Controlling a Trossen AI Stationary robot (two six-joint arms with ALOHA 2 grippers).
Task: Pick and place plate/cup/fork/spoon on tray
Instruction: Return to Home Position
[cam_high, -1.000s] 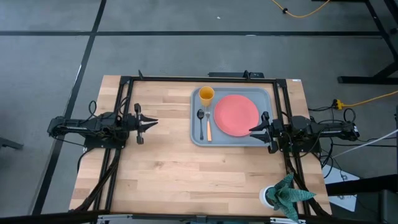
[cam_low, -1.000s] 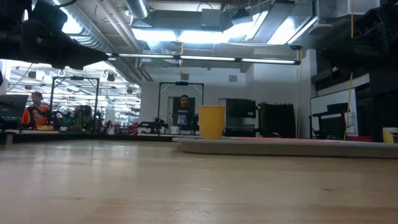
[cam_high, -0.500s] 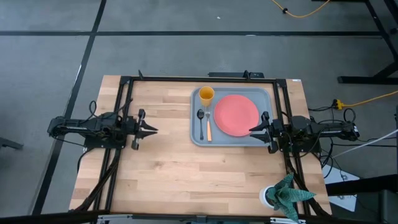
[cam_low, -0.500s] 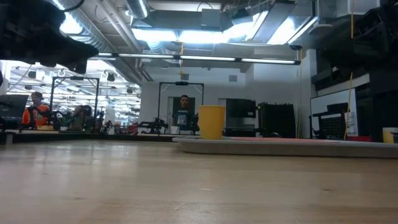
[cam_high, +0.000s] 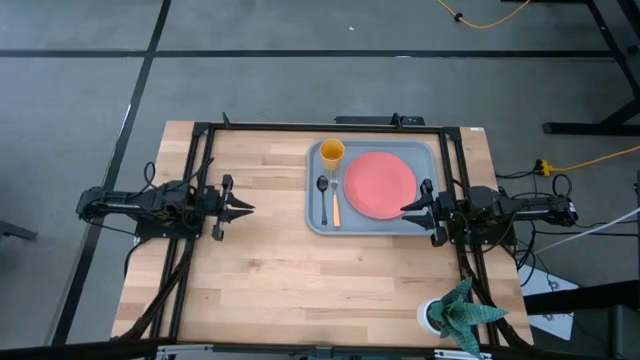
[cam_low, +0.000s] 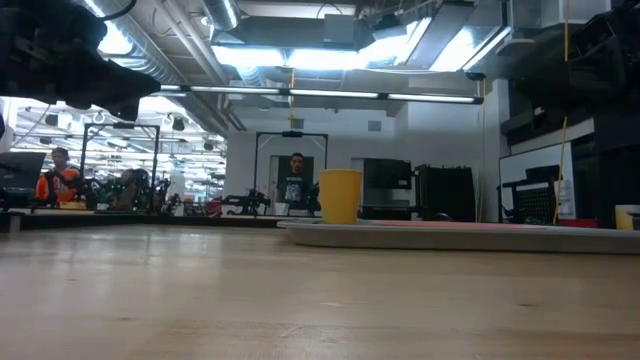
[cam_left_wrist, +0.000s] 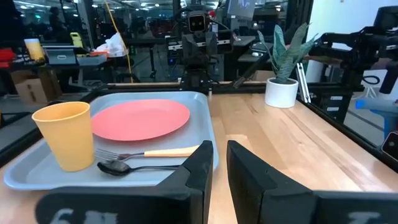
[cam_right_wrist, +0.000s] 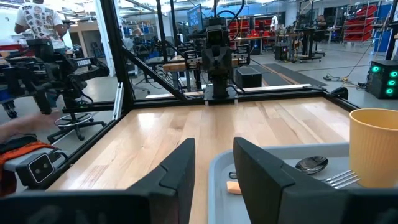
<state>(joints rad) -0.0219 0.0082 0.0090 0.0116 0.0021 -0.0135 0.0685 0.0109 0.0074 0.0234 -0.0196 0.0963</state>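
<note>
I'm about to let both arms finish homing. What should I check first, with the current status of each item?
1. Flat round coral-red plate lies inside the grey-blue rectangular tray: ok.
2. Small yellow-orange cup stands upright in a tray corner: ok.
3. Dark metallic spoon and orange-handled fork lie side by side in the tray, between its rim and the plate: ok.
4. Left gripper holds nothing and is over bare table, away from the tray: ok.
5. Right gripper holds nothing: ok.
6. Right gripper's height above the plate edge: well clear, ok.
</note>
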